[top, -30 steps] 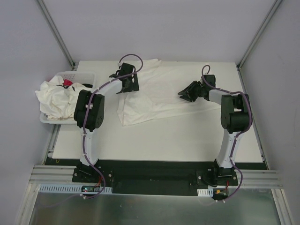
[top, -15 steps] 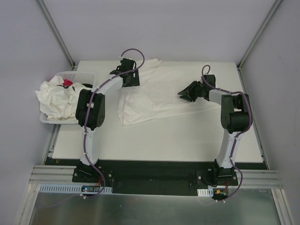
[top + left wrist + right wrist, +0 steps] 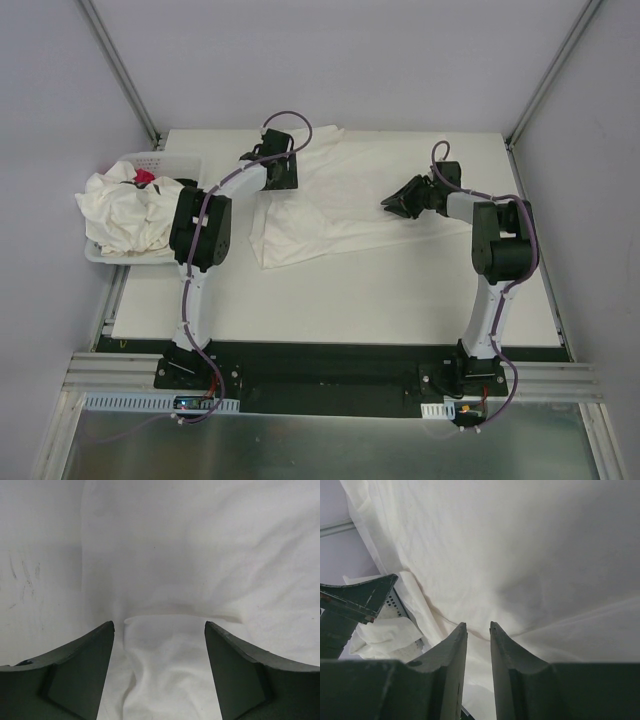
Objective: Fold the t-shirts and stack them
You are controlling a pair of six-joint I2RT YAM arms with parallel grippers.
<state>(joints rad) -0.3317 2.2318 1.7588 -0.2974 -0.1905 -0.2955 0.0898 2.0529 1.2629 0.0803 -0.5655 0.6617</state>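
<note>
- Left gripper point(image 3: 159, 630) is hovering over the spread t-shirt point(image 3: 340, 195), jaws standing wide apart.
- Right gripper point(image 3: 478, 627) is just over that t-shirt's fabric, jaws nearly together.

Lighting is even, diffuse, fairly bright throughout. Shadows are soft; no glare. The wrist views show blurred near fingers point(image 3: 75, 675).

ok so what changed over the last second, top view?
The left tool moved a bit farther from the base and toward the right over the spread t-shirt, its elbow swinging the same way, jaws still apart. The right tool narrowed; it grips no cloth. The shirt, the basket and its heap of shirts stayed put.
</note>
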